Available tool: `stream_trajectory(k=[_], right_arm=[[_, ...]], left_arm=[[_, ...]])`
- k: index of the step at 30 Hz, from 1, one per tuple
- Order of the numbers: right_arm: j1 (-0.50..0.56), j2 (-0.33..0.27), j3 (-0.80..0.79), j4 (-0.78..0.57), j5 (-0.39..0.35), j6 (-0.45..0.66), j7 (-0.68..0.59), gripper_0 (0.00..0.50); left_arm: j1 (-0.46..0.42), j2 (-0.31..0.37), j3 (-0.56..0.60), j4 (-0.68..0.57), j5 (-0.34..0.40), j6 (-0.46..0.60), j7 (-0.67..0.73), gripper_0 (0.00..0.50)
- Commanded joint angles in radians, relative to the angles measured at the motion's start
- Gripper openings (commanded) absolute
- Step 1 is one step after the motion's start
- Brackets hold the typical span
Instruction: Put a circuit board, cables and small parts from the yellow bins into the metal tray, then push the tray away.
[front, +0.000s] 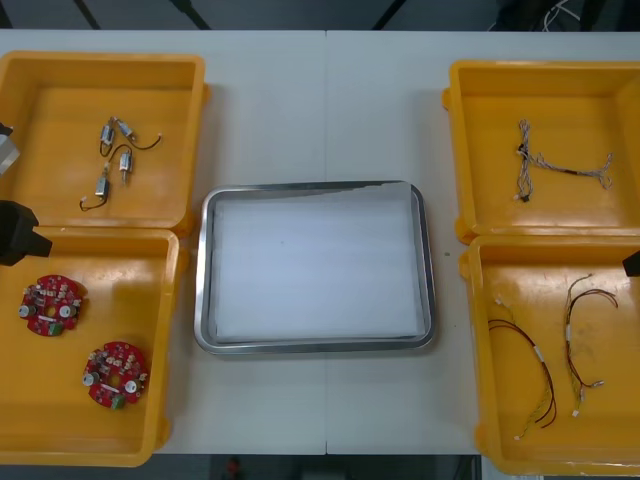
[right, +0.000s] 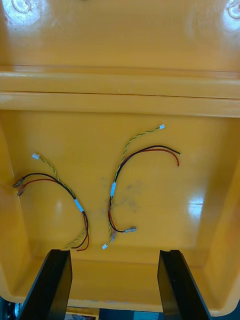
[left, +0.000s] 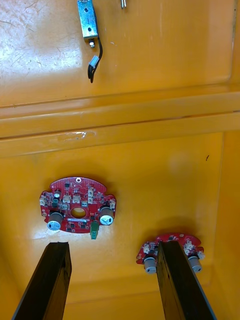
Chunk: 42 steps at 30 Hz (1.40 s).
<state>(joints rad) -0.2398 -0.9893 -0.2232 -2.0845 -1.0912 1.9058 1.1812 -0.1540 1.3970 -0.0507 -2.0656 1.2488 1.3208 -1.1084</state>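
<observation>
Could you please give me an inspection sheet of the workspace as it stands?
Surface: light table, a seam down its middle.
Job's things: tray white inside, nothing in it; two boards in the near-left bin; metal parts in the far-left bin.
Clutter: nothing seen.
Pincers: left pincer open, over the near-left bin; right pincer open, over the near-right bin.
Cables: blue and white cable in the far-right bin; two red and yellow cables in the near-right bin.
Surroundings: dark floor beyond the far edge.
</observation>
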Motion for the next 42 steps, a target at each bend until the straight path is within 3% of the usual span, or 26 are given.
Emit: stream_trajectory(k=[1, 42], right_arm=[[-0.024, 0.008, -0.031, -0.003, -0.001, 0.007, -0.017, 0.500], [-0.024, 0.008, -0.031, -0.003, -0.001, 0.007, -0.017, 0.500]], left_arm=[[-0.027, 0.045, 0.000, 0.002, 0.008, 0.003, 0.070, 0.500], [-0.027, 0.045, 0.000, 0.002, 0.008, 0.003, 0.070, 0.500]])
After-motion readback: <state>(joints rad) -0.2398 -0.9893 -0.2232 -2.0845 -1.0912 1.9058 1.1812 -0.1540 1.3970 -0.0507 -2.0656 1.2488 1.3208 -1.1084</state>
